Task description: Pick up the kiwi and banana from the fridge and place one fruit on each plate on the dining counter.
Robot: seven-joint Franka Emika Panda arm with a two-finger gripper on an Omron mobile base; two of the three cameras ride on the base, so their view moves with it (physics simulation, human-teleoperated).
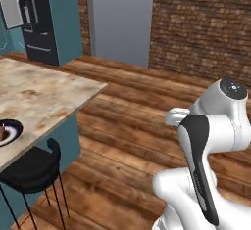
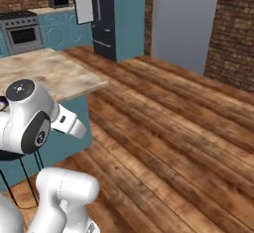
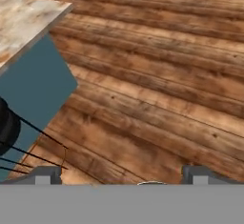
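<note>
Far across the room, the fridge [image 2: 101, 16] stands with its door ajar, the fruit inside too small to make out. The jaws [image 3: 119, 175] hang spread and empty over the floor [image 3: 157, 99], beside the table [image 1: 34, 97], pointing well away from it.

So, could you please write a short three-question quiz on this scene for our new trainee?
1. True or false: the gripper holds a fruit.
2. The dark plate on the dining counter is: A) bare, B) carrying something brownish.
3. What stands under the counter's edge in the left base view?

Key: 1. False, its jaws are open over the wooden floor. 2. B. 3. A black stool.
</note>
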